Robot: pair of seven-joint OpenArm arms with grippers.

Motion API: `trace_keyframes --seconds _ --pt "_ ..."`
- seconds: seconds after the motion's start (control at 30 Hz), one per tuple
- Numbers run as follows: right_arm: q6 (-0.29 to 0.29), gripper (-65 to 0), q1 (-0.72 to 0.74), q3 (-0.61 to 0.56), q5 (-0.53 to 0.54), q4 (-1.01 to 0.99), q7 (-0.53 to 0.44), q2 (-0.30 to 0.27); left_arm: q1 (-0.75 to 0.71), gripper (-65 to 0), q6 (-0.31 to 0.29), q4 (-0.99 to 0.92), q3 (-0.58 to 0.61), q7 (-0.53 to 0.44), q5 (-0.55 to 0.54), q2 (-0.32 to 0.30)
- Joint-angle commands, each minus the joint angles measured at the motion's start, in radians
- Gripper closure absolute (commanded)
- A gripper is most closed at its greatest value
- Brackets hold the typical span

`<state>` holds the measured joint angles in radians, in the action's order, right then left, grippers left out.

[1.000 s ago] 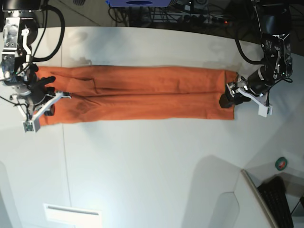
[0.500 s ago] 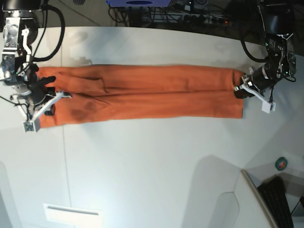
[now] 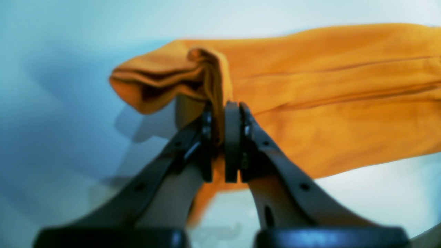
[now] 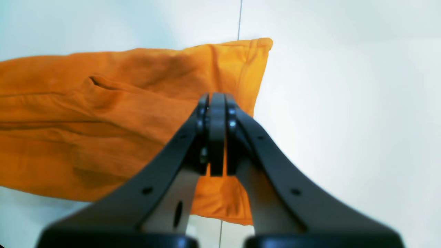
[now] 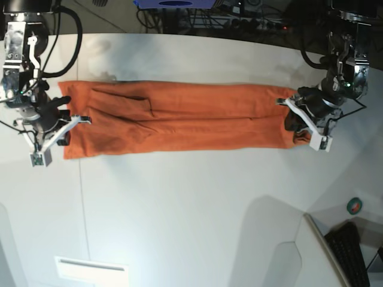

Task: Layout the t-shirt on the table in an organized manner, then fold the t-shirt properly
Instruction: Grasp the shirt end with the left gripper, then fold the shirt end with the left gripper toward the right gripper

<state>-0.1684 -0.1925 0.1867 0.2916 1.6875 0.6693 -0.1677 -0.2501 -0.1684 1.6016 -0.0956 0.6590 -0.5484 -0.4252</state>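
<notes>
While the orange t-shirt (image 5: 179,116) is lying as a long, narrow band across the far half of the white table (image 5: 179,203), the two arms are stationing themselves at its opposite short ends. The left gripper (image 3: 220,137) is pinching the band's right-hand end in the base view, its jaws closed down to a thin gap with a bunched ridge of cloth caught between them and a small open-mouthed fold drooping just beside the pads. The right gripper (image 4: 217,134) is sitting fully closed over the left-hand end; the wrist view is showing fabric under and around the tips, but whether any of it is actually clamped cannot be told.

The shirt's long axis is running left to right, straight from one gripper to the other, so each arm is nearest its own end and neither is nearer the middle. Any coming move is likely turning on that line: carrying one end along it toward the other would halve the band.

The fabric is looking soft and already doubled lengthwise, with a seam-like crease running down the middle, a small pocket of slack near the left end, and a squared corner lying flat on the table by the thin seam line (image 4: 239,17). Neckline and tag are not showing.
</notes>
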Motion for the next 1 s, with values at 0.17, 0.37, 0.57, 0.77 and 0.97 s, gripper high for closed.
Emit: trace_keyframes --seconds 0.17,0.37,0.57,0.77,0.97 --pt "-0.001 0.0 0.011 0.003 0.008 0.023 -0.021 -0.011 0.048 0.0 0.030 0.016 0.087 0.023 0.110 0.084" --pt "-0.001 0.0 0.009 0.009 0.008 0.021 -0.021 -0.011 0.105 0.0 0.030 0.033 0.124 0.112 0.201 0.188" --pt "-0.001 0.0 0.009 0.006 0.008 0.023 -0.021 -0.011 0.136 0.0 0.030 0.027 0.216 0.115 0.278 0.248" --pt "-0.001 0.0 0.009 0.009 0.008 0.021 -0.021 -0.011 0.136 0.0 0.030 0.024 0.225 0.115 0.279 0.272" --pt "-0.001 0.0 0.009 0.003 0.008 0.020 -0.021 -0.011 0.136 0.0 0.030 0.024 0.225 0.115 0.279 0.289"
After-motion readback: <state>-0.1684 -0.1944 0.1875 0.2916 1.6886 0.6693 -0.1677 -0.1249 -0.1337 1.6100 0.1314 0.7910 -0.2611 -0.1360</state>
